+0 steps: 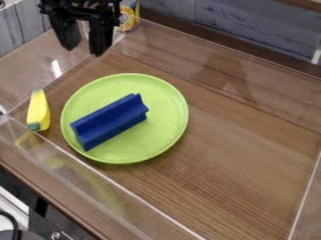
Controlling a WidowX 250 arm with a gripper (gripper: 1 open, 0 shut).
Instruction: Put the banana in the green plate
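Note:
A small yellow banana (38,112) lies on the wooden table at the left, just outside the rim of the lime-green plate (167,129). A blue ridged block (111,120) rests on the plate. My black gripper (81,43) hangs in the air at the upper left, pointing down, well above and behind the banana. Its two fingers stand apart with nothing between them.
Clear acrylic walls (32,45) fence the wooden table on all sides. A yellow can (127,13) stands behind the far wall, right beside the gripper. Bare wood stretches to the right of the plate.

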